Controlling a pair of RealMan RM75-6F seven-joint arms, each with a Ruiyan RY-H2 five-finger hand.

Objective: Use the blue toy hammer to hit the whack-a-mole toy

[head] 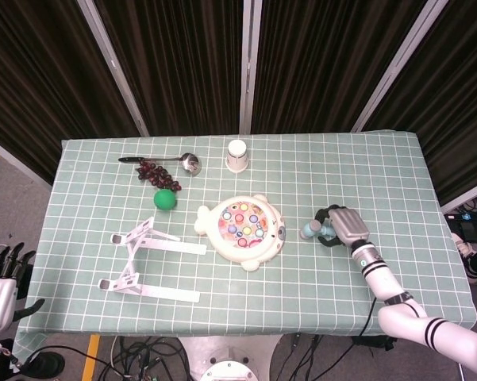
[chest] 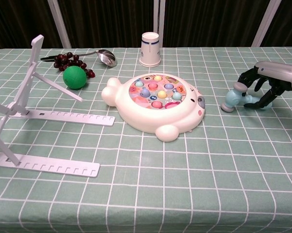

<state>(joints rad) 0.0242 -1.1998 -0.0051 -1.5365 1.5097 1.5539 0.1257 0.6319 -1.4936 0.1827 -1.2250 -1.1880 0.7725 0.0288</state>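
chest view showed your right hand [chest: 263,83] arched over the handle of the blue toy hammer [chest: 239,97], fingers curled down around it but not plainly clamped, so you could not yet call it held. the hammer lay on the desk [chest: 184,184] to the right of the whack-a-mole toy [chest: 153,104], head toward the toy, handle under your palm. to do this step well, you needed to close fully around the handle well back from the head, and feel it firm before lifting, since a loose hold would probably let it twist on the swing. your left hand [head: 0,290] hung off the desk's near left corner, fingers apart, holding nothing.

around it sat a white cup [chest: 151,49] behind the toy, a spoon [chest: 105,57], dark grapes [chest: 68,60] and a green ball [chest: 74,77] to the far left, and a white folding stand [chest: 34,102] near left. nothing stood between hammer and toy.
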